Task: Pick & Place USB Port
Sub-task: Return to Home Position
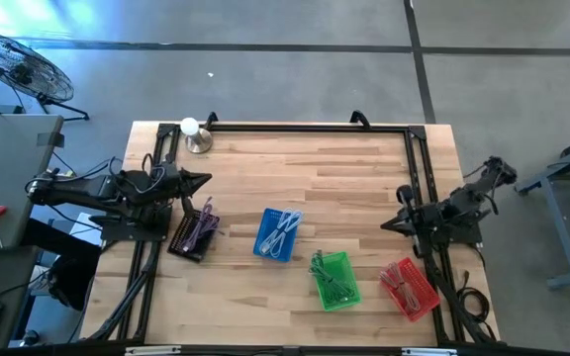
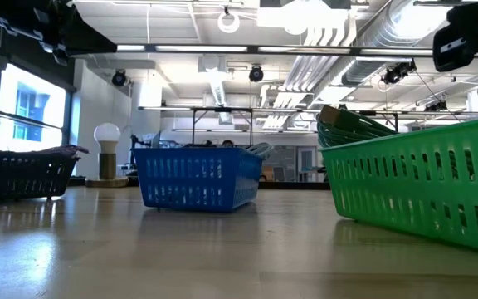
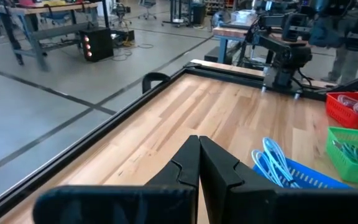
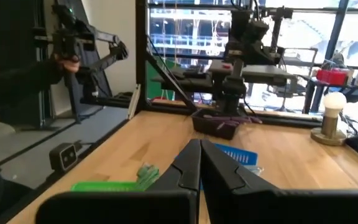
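Four small baskets stand in a row on the wooden table: a dark one (image 1: 194, 233) with purple cables, a blue one (image 1: 278, 234) with blue cables, a green one (image 1: 334, 280) with green cables and a red one (image 1: 409, 288) with red cables. A USB port by itself I cannot make out. My left gripper (image 1: 206, 179) hovers shut at the table's left side, above and beyond the dark basket, pointing right. My right gripper (image 1: 384, 223) hovers shut at the right side, above the red basket's far side, pointing left. Both hold nothing (image 3: 199, 149) (image 4: 199, 152).
A lamp with a round white bulb (image 1: 194, 133) stands at the far left corner. A black frame (image 1: 310, 127) runs along the table's far, left and right edges. Bare wood lies between the grippers. Beyond the table, a person's sleeve and hand (image 4: 55, 62) hold a dark device.
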Tool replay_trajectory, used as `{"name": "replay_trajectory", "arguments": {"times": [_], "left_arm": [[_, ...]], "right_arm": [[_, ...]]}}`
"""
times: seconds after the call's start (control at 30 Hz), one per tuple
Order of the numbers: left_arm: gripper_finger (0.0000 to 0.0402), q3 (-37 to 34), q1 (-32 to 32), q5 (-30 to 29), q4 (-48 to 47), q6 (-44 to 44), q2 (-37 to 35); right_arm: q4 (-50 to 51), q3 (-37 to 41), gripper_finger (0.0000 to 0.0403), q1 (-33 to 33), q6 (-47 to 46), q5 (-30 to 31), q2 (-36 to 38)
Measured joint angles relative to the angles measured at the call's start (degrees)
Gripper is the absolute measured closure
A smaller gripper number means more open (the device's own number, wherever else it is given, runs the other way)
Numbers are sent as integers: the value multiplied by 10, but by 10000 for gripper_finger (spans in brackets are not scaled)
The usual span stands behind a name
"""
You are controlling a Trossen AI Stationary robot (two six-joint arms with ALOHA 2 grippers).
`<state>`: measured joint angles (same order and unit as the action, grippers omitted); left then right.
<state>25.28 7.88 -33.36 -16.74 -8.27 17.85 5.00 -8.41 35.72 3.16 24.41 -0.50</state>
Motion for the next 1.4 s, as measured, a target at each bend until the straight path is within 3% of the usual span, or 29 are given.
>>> {"name": "replay_trajectory", "arguments": {"times": [0.3, 0.57, 0.83, 0.97, 1.3, 1.4], "left_arm": [[401, -6, 0, 54, 7, -6, 0], [401, -78, 0, 56, 72, 11, -3], [401, -112, 0, 76, 109, 25, -4], [401, -125, 0, 100, 122, 20, -4], [401, -234, 0, 165, 282, 38, -4], [401, -243, 0, 165, 292, 41, -5]], "right_arm": [[28, 0, 403, -114, -17, -91, -1], [38, 1, 403, -196, -31, -167, -2], [-58, 75, 403, -247, -32, -239, -2], [-64, 78, 403, -274, -29, -263, -7], [-64, 78, 403, -317, -18, -278, -49], [-64, 78, 403, -323, -17, -281, -64]]}}
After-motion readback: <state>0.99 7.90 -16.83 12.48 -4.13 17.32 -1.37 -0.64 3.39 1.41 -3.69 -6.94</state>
